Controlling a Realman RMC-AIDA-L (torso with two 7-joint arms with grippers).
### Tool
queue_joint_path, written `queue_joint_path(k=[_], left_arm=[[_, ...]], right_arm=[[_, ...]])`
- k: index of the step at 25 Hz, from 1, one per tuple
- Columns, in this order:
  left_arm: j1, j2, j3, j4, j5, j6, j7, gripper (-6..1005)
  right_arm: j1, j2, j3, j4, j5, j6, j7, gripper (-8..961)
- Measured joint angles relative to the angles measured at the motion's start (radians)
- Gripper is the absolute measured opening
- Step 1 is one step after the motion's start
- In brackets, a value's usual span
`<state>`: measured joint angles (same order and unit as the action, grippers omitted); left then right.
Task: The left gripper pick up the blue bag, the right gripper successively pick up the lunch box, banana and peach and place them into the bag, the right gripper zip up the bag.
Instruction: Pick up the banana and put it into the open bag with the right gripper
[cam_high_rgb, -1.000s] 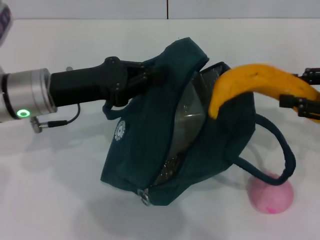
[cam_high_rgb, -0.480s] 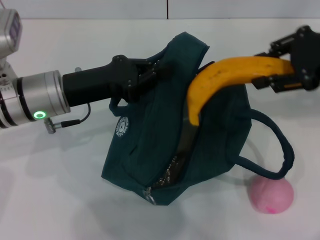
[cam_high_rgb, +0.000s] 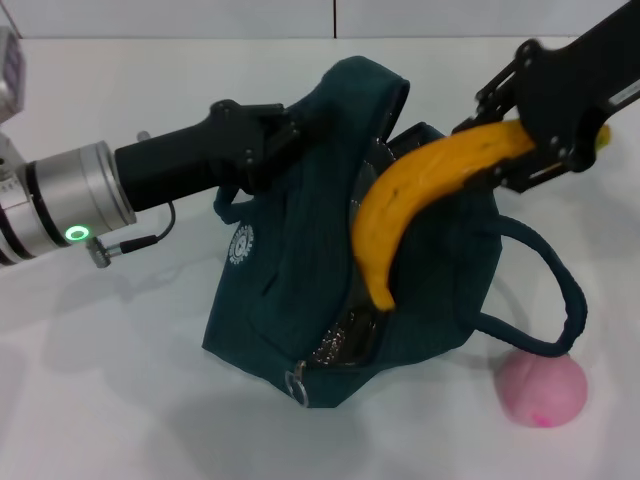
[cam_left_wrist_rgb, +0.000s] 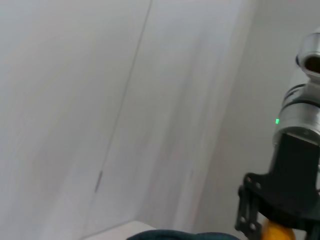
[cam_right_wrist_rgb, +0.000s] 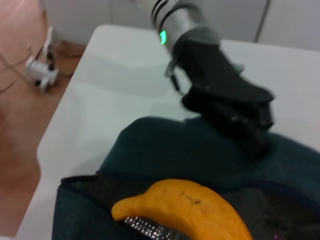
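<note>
The left gripper (cam_high_rgb: 290, 135) is clamped on the blue bag (cam_high_rgb: 300, 300)'s rim; the right gripper (cam_high_rgb: 530, 140) grips the banana (cam_high_rgb: 400, 200), its tip in the opening. The peach (cam_high_rgb: 542, 388) lies on the worktop (cam_high_rgb: 100, 380) beside the bag's strap.

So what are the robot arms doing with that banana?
The left tool is holding the top edge of the blue bag so it stays open. The right tool is gripping the banana and pointing its tip down into the bag's opening. The pink peach sits on the table beside the bag, not packed yet.
</note>
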<state>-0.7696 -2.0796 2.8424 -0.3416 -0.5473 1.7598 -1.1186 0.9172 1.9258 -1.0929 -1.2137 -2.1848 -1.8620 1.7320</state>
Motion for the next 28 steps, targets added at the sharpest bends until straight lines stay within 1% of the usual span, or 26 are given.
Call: queue_joint_path(k=[3,6,10,12,14,20,28], left_arm=[[0.009,0.002,0.0,0.0,-0.015,-0.002,0.012,34],[0.016,0.006,0.0,0.0,-0.018,-0.002,0.013,34],[0.021,0.009,0.0,-0.001,-0.019,-0.004,0.013,33],[0.021,0.011,0.0,-0.001,-0.019,-0.007,0.013,33],[0.022,0.013,0.0,-0.001,-0.02,-0.011,0.013,33],[0.023,0.013,0.001,0.0,-0.018,-0.032,0.013,33],[0.019,0.015,0.002,0.0,-0.018,-0.054,0.013,34]], right_arm=[[0.023,0.01,-0.048,0.005,-0.026,0.013,-0.003,442],[0.038,0.034,-0.094,0.006,-0.052,0.055,-0.009,442],[0.062,0.081,-0.14,0.006,-0.105,0.12,-0.007,441],[0.064,0.093,-0.164,0.006,-0.121,0.167,-0.004,441],[0.061,0.096,-0.188,0.008,-0.115,0.212,0.0,440],[0.066,0.098,-0.205,0.035,-0.09,0.273,0.017,434],[0.045,0.095,-0.206,0.022,-0.086,0.316,0.024,453]])
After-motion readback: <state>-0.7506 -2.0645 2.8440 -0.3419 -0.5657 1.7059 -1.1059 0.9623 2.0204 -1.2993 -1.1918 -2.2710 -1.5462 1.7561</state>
